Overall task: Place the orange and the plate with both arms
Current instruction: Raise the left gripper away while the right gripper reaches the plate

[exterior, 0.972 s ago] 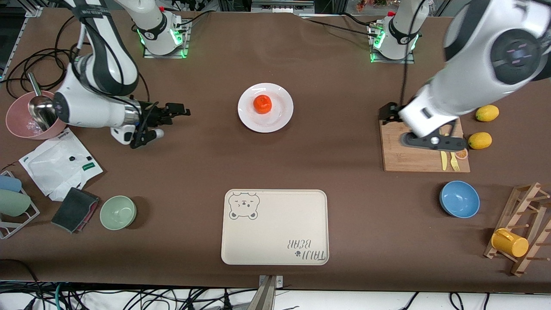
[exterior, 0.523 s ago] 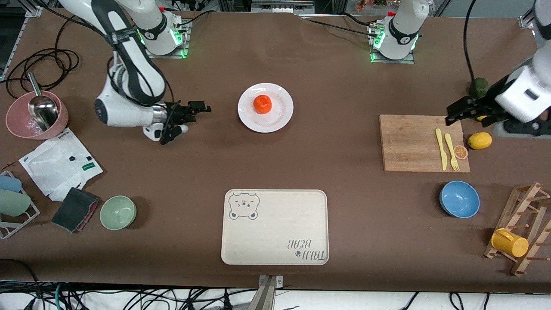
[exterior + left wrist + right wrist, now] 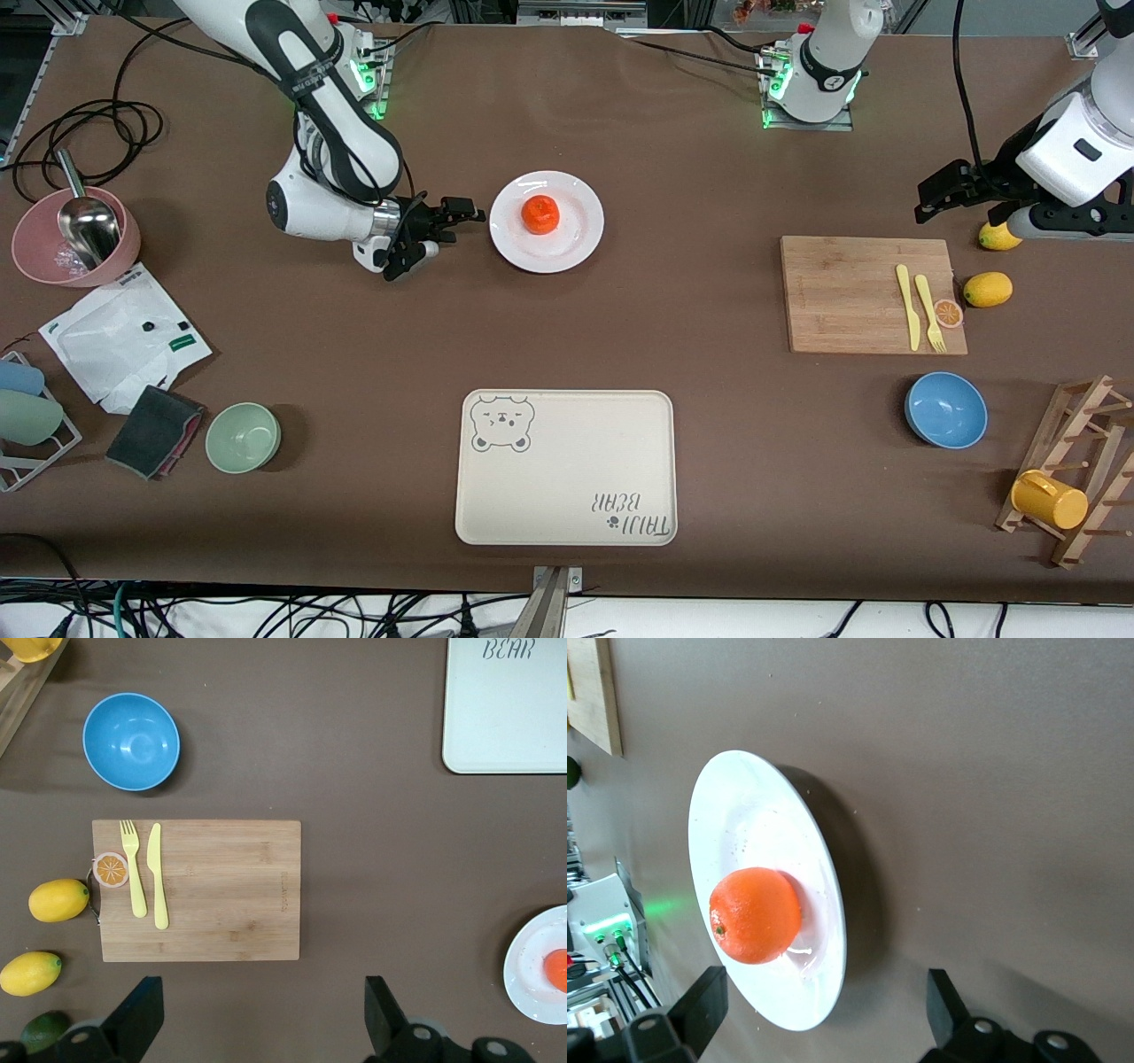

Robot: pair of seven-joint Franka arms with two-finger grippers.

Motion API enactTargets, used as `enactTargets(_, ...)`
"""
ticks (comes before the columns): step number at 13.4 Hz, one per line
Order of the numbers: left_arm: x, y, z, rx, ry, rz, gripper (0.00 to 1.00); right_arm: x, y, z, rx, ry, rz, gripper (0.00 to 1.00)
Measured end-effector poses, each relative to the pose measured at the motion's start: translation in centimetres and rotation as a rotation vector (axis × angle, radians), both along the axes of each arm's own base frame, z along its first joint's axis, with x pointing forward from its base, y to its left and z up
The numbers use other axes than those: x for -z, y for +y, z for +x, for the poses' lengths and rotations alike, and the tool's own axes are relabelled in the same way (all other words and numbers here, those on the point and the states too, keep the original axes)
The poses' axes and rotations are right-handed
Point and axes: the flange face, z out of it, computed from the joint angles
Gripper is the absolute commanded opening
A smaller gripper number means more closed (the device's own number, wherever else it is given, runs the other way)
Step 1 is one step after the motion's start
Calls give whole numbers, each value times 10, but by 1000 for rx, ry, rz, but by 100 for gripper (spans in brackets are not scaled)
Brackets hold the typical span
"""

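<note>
The orange (image 3: 539, 213) sits on the white plate (image 3: 578, 236) in the middle of the table, toward the robots' bases. My right gripper (image 3: 454, 229) is open and low beside the plate, on the side toward the right arm's end. In the right wrist view the plate (image 3: 757, 828) with the orange (image 3: 755, 915) is close, and its rim lies just ahead of the open right gripper (image 3: 824, 1010). My left gripper (image 3: 961, 208) is open and empty, up over the table by the cutting board's edge. The left wrist view shows that gripper (image 3: 257, 1023), the plate (image 3: 530, 967) and the orange (image 3: 558, 970).
The cream bear tray (image 3: 564, 467) lies nearer the front camera than the plate. A wooden cutting board (image 3: 842, 292) with yellow cutlery, two lemons (image 3: 988, 289) and a blue bowl (image 3: 945, 409) lie toward the left arm's end. A green bowl (image 3: 243, 437) and a pink bowl (image 3: 35, 257) lie toward the right arm's end.
My right gripper has moved across the table to the plate's rim. My left gripper has left the cutting board and moved toward the left arm's end of the table.
</note>
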Motion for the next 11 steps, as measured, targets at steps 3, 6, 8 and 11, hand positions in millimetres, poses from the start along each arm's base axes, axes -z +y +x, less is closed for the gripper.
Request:
enactTargets(3,1,5,0,-9,6,1,100,12,-3,-2,21,15,23,81)
enactTargets(6,2,5,-1,-6,14,4,100,18,-3,-4,53,31,42,71)
enactTargets(8,0,3,-1,-2,12,4,100,24,-3,-6,71,31,69,65)
enactTargets(11,-2,-1,-1,23,12,15,100,32,-3,-9,65,27,83,52)
